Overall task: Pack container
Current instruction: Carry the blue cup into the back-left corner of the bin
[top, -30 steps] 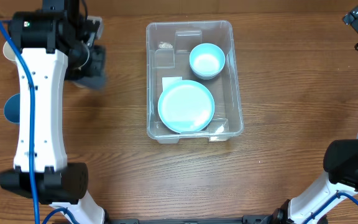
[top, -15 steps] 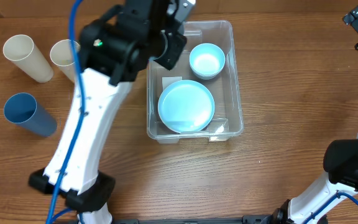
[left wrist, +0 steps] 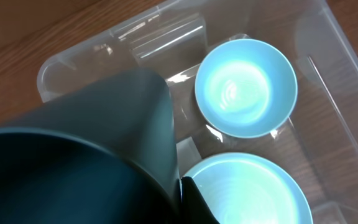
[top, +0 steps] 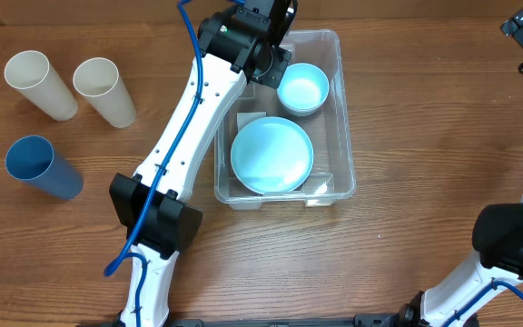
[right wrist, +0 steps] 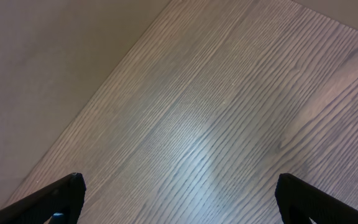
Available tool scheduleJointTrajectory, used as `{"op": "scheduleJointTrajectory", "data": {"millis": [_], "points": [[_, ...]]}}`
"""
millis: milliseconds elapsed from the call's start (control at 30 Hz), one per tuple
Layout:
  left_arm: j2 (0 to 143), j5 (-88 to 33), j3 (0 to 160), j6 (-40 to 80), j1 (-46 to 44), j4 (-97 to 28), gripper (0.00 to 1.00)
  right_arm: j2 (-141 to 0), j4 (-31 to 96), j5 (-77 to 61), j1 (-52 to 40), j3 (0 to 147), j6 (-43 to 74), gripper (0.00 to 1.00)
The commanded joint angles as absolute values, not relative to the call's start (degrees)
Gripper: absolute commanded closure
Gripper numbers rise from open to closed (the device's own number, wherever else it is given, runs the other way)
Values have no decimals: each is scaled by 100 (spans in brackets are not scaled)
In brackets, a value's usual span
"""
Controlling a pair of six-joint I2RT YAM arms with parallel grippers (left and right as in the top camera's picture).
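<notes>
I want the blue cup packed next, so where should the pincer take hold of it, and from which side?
Probably the rim of the blue cup, coming down from above. It stands upright with its mouth open upward, so one finger can slip inside and the other stay outside the thin wall. Its tapered sides would be easier to slip off in a sideways grip.

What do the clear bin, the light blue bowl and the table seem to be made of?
The bin looks like clear glossy plastic: the table shows through its walls. The bowl: smooth plastic or glazed ceramic, with glints; I cannot tell which. The table: matte wood or veneer, with visible grain.
</notes>
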State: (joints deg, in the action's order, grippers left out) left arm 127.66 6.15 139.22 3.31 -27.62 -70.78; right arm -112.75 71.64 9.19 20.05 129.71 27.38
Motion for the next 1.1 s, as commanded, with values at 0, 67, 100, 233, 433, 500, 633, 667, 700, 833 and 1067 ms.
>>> {"op": "scheduleJointTrajectory", "data": {"millis": [0, 67, 100, 233, 433, 500, 633, 667, 700, 833, 1067], "points": [[13091, 878, 13994, 784, -2705, -7048, 96, -11177, 7148, 941, 1994, 13058, 2766, 0], [13203, 875, 13994, 845, -2700, -7070, 96, -11177, 7148, 941, 1994, 13058, 2768, 0], [13266, 878, 13994, 888, -2700, -7074, 96, -11177, 7148, 941, 1994, 13058, 2768, 0], [13329, 954, 13994, 1203, -2692, -7133, 96, -11177, 7148, 941, 1994, 13058, 2766, 0], [13340, 956, 13994, 1680, -2526, -6978, 96, -11177, 7148, 941, 1994, 13058, 2766, 0], [13340, 956, 13994, 1678, -2447, -6899, 96, -11177, 7148, 941, 1994, 13058, 2766, 0], [13340, 956, 13994, 1673, -2351, -6737, 96, -11177, 7148, 941, 1994, 13058, 2768, 0], [13340, 956, 13994, 1673, -2349, -6702, 96, -11177, 7148, 941, 1994, 13058, 2766, 0], [13340, 956, 13994, 1673, -2349, -6676, 91, -11177, 7148, 941, 1994, 13058, 2768, 0], [13340, 961, 13994, 1664, -2349, -6615, 47, -11177, 7148, 941, 1994, 13058, 2768, 0], [13340, 963, 13994, 1461, -2349, -6276, 34, -11177, 7148, 941, 1994, 13058, 2766, 0]]}}
